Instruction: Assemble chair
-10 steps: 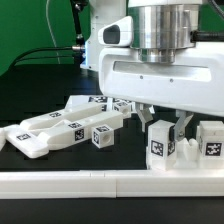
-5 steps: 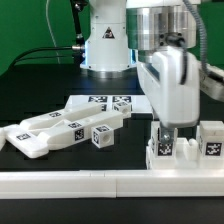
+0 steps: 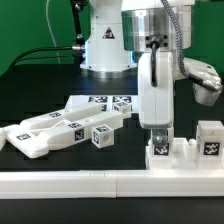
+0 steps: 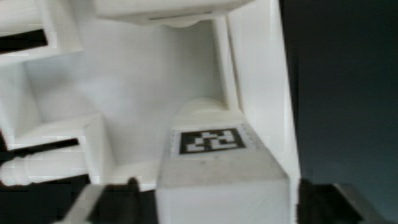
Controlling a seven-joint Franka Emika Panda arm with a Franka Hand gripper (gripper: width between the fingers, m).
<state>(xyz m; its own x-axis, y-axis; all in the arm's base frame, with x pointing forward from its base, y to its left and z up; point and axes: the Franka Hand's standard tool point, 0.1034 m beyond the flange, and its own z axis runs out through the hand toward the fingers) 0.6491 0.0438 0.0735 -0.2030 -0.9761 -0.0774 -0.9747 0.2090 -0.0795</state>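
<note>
The chair's slotted seat block [image 3: 186, 152] stands on the black table near the front rail, at the exterior view's right, with tagged posts at both ends. My gripper [image 3: 158, 134] hangs straight down over its left post, turned side-on, with the fingertips low around the post's top. In the wrist view the white tagged part [image 4: 214, 110] fills the space between my two dark fingers [image 4: 103, 206]. The gripper [image 4: 217, 212] looks closed on the part. Other chair parts [image 3: 45, 135] lie at the exterior view's left.
A small tagged block [image 3: 101, 136] lies beside the long white parts. The marker board [image 3: 100, 102] lies flat behind them. The long white border rail [image 3: 100, 185] runs along the front. The robot base [image 3: 105, 45] stands at the back.
My gripper has turned from facing the camera to side-on in place over the seat block's left post.
</note>
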